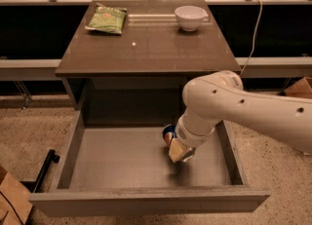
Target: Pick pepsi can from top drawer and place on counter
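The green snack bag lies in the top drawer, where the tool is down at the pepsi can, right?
No: the camera view shows the green snack bag on the counter. The tool is indeed down at the pepsi can in the top drawer.
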`<state>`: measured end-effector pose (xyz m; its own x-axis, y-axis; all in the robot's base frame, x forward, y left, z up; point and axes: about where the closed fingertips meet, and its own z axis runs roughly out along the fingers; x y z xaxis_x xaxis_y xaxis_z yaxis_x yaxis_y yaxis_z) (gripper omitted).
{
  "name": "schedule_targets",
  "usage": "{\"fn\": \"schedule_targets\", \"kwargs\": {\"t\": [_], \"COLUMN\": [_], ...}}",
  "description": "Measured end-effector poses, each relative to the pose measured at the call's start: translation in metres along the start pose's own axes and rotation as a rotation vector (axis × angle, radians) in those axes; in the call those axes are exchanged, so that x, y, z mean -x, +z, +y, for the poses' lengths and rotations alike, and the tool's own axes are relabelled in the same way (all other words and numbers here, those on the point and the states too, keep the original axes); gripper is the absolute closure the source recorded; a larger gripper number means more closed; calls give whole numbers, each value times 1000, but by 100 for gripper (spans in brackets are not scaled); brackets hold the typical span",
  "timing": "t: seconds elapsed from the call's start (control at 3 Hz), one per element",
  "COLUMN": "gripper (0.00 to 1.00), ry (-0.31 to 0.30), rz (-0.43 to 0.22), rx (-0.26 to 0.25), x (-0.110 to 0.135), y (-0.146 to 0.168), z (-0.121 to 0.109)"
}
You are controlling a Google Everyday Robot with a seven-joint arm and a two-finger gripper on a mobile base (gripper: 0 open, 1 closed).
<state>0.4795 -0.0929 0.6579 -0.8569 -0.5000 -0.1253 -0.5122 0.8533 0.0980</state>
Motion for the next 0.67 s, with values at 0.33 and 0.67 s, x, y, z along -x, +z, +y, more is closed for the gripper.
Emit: {"fn": "schedule_targets", "kwargs": {"t": [0.33, 0.67], "gripper": [100, 100], "ry": [-33, -123], "rz": [-89, -191], "rx": [89, 106], "x": [10, 25], "y": [-49, -121], "z": [-4, -25]}}
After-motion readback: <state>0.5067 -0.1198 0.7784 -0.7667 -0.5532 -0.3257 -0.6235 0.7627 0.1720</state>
